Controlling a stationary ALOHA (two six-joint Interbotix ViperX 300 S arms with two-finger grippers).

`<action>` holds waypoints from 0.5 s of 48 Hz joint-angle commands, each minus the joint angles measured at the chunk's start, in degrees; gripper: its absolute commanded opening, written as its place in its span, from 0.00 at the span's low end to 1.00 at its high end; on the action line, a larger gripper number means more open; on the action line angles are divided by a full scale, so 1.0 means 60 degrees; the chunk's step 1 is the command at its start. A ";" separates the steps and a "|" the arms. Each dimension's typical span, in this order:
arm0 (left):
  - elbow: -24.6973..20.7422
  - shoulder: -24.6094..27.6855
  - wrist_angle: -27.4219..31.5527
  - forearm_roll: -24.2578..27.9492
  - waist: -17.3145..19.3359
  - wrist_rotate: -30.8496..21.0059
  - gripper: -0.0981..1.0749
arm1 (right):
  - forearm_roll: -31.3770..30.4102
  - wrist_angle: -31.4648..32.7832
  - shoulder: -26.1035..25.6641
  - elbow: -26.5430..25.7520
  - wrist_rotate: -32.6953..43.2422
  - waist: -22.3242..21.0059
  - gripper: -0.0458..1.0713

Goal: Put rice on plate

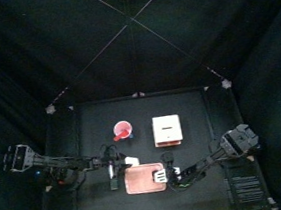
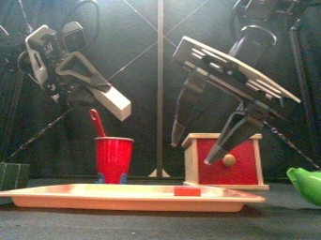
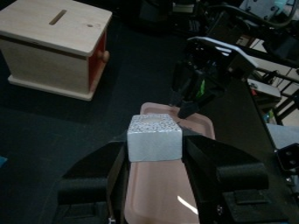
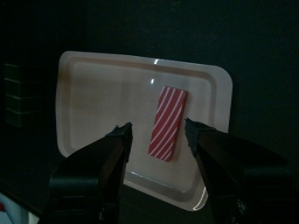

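The left gripper is clamping the rice, a small white speckled block, between its two black jaws, and it is hanging in the air by the far left corner of the plate, a flat pale-pink squarish tray with rounded corners. In the front view that block is showing as a pale slab well above the tray, held tilted at the tip of the left arm. The right gripper is hovering over the same tray with its jaws standing apart and nothing between them; beneath it a red-and-white striped strip is lying flat on the tray's floor. Only the right wrist view is showing the stripes; the front view is giving just a low red edge of it. Beyond the tray a white wooden box with a red edge and a slot in its lid is standing, and the front view is showing its red face partly hidden behind the right arm. A round red cup with a red stick in it is standing beside the box. A small green thing is sitting just right of the tray, seen best from the front. From above, both arms are meeting over the tray.
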 commanded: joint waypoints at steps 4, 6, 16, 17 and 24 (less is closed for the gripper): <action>-0.0146 -0.0073 -0.0103 0.0161 0.0015 0.0044 0.45 | -0.0542 -0.0425 -0.1011 0.0483 0.0000 -0.0029 0.81; -0.0161 -0.0088 -0.0103 0.0220 0.0029 0.0059 0.45 | -0.0645 -0.0527 -0.1143 0.0630 0.0000 -0.0044 0.81; -0.0220 -0.0234 -0.0366 0.0337 0.0029 -0.0015 0.47 | -0.1318 -0.0674 -0.1816 0.1450 0.0000 -0.0059 0.81; -0.0234 -0.0264 -0.0396 0.0322 0.0029 0.0000 0.47 | -0.1392 -0.0688 -0.1890 0.1509 -0.0015 -0.0059 0.81; -0.0396 -0.0366 -0.0308 -0.0029 -0.0029 -0.0015 0.47 | -0.2651 -0.0996 -0.2549 0.2007 -0.0220 -0.0088 0.81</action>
